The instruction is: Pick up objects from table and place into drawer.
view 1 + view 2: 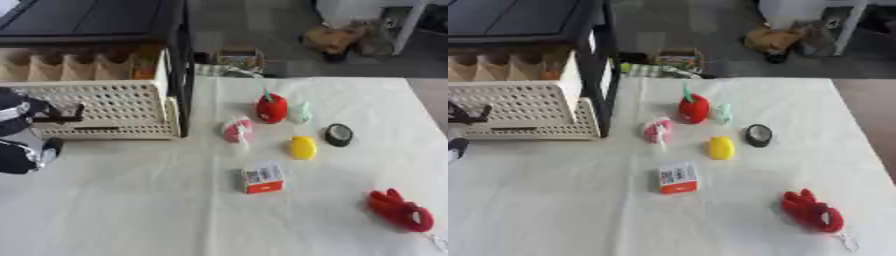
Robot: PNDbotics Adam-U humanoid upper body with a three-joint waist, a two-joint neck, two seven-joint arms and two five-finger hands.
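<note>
— Where is the left hand (24,134)?

— At the table's (131,210) left edge, just in front of the cream perforated drawer (105,110), which stands pulled out from the black-framed cabinet (179,60) at the far left corner. Dark fingers reach toward the drawer's front, by its slot handle. Whether they are curled or straight I cannot tell. The right hand shows in neither view.

— And the things to be picked up?

— All lie well apart from that hand, across the table's middle and right. Nearest the drawer is a pink and white wrapped item (237,130), just past the drawer's right corner. Behind it stands a red toy with a green stem (271,107), with a small pale green piece (300,113) just beside it. A yellow oval (303,147) lies toward the centre, a round black and white object (339,134) near it on the right. A small white and red box (262,178) sits closer to the near edge. A red plush toy (399,210) lies near the near right corner.

— Open room?

— The near left part of the white cloth, from the drawer's front to the near edge, is bare. The right edge runs close to the plush toy.
</note>
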